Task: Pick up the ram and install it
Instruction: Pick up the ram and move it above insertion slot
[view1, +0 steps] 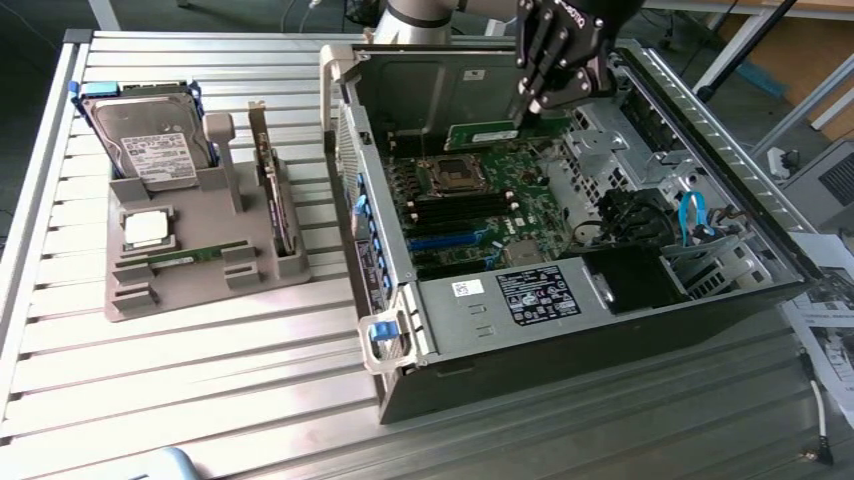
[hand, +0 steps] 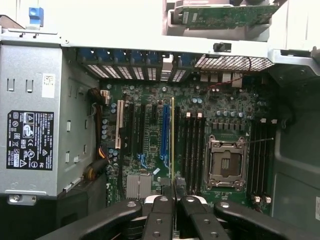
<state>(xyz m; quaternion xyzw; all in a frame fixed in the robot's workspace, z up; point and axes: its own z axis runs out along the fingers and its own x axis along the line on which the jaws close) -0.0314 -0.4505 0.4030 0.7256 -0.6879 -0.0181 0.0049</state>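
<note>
My gripper (view1: 527, 112) hangs over the far part of the open computer case (view1: 441, 300), shut on the ram (view1: 483, 132), a thin green stick held below its fingers. In the wrist view the ram (hand: 173, 140) is seen edge-on as a narrow line running out from between the black fingertips of the gripper (hand: 173, 186). It hangs above the motherboard (hand: 150, 125), roughly over the long slots between the blue slot (hand: 164, 132) and the black memory slots (hand: 192, 145). The empty processor socket (hand: 225, 160) lies beside those slots.
A grey holder (view1: 200, 290) on the slatted table at the exterior view's left carries a hard drive (view1: 150, 140), a square silver processor (view1: 144, 228) and an upright expansion card (view1: 274, 190). The case's power supply (view1: 534, 295), drive cage and blue cables (view1: 691, 215) crowd its near and right sides.
</note>
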